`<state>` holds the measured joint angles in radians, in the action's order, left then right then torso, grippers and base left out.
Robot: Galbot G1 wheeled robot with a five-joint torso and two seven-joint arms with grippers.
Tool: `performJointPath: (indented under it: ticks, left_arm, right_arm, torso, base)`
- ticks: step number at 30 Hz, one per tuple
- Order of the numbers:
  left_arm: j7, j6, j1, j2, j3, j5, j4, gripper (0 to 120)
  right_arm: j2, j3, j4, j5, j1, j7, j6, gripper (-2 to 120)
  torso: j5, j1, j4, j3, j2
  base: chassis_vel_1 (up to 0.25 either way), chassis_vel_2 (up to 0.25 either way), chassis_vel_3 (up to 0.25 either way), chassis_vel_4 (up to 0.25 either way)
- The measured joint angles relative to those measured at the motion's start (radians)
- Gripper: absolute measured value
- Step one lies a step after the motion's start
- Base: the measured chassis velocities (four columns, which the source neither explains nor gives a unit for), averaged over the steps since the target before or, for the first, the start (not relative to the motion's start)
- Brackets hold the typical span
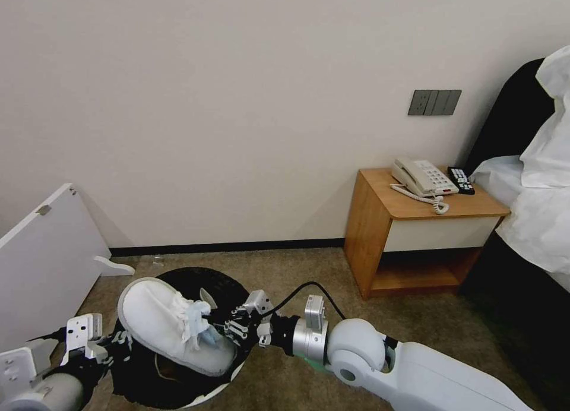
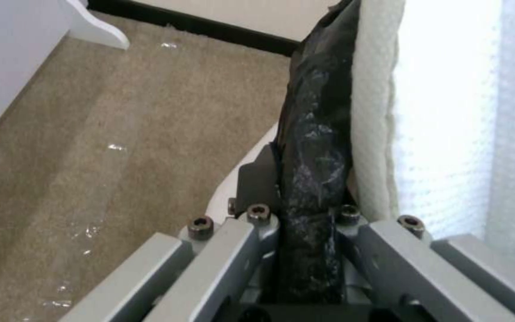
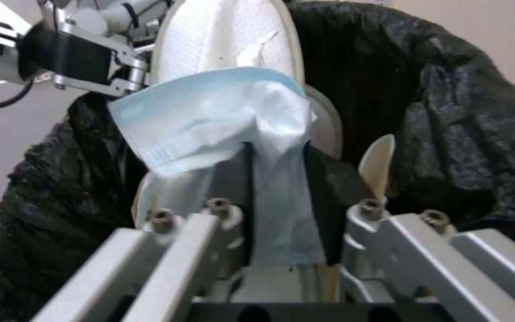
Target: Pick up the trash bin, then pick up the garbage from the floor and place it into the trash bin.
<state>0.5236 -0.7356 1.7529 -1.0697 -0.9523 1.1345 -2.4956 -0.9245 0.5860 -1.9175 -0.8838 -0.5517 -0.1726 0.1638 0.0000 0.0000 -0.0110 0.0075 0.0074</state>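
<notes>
Landmark: the trash bin (image 1: 196, 340), standing low in the head view, in front of the wall and well apart from the wooden nightstand (image 1: 415, 233).
Bin condition: round white body, lined with a crinkled black bag (image 3: 448, 103) folded over the rim; mouth open and facing up.
Left gripper (image 2: 305, 223): at the bin's left rim, fingers pressed together on the rim with the black liner pinched between them; the bin appeared to be carried by this grip.
Right gripper (image 3: 281, 197): over the bin's mouth on the right side, fingers opening around a pale blue face mask (image 3: 210, 120), which hung crumpled between them.
Garbage in bin: one white slipper (image 1: 172, 325) lay sole-down across the bin's opening, resting against the left rim and not sunk inside; a pale spoon-like piece (image 3: 377, 161) stood inside the bin beside the mask.
Slipper condition: soft textured white fabric with a cream edge, intact.
Floor: beige-brown carpet (image 1: 297, 268) beside the bin showed small clear scraps (image 2: 114, 147) only; no other litter could be made out near it.
Progress, judged: bin pickup done; slipper delivered; mask being released above the mouth.
Remaining, judged: finishing the release of the mask, then any litter lying beyond these views.
</notes>
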Motion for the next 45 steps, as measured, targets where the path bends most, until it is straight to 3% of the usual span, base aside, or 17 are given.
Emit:
performJointPath:
  ticks: [5,6,19,34,45]
  left_arm:
    - [0.000,0.000,0.000,0.000,0.000,0.000,0.000,3]
    - [0.000,0.000,0.000,0.000,0.000,0.000,0.002,3]
    - [0.000,0.000,0.000,0.000,0.003,-0.002,0.009,3]
    - [-0.001,0.000,-0.001,0.005,-0.002,-0.002,0.023,3]
    - [0.005,0.000,-0.001,0.001,0.002,0.000,0.022,3]
  right_arm:
    - [0.003,0.000,-0.001,0.003,-0.001,0.002,0.000,38]
    - [0.006,0.000,-0.006,0.007,-0.003,0.003,0.000,51]
    - [0.047,-0.055,-0.077,0.020,-0.031,0.003,-0.028,96]
    - [0.155,-0.201,-0.193,0.067,-0.138,-0.026,-0.085,100]
    - [0.165,-0.237,-0.209,0.074,-0.173,-0.030,-0.119,100]
  torso:
    - [0.0000,0.000,0.0001,0.000,0.000]
    - [0.0000,0.000,0.0000,0.000,0.000]
    - [0.0000,0.000,0.0001,0.000,0.000]
    - [0.0001,0.000,0.0000,0.000,0.000]
    - [0.0000,0.000,0.0002,0.000,0.000]
  base:
    - [0.000,0.000,0.000,0.000]
    - [0.000,0.000,0.000,0.000]
    - [0.000,0.000,0.000,0.000]
    - [0.000,0.000,0.000,0.000]
    - [0.000,0.000,0.000,0.000]
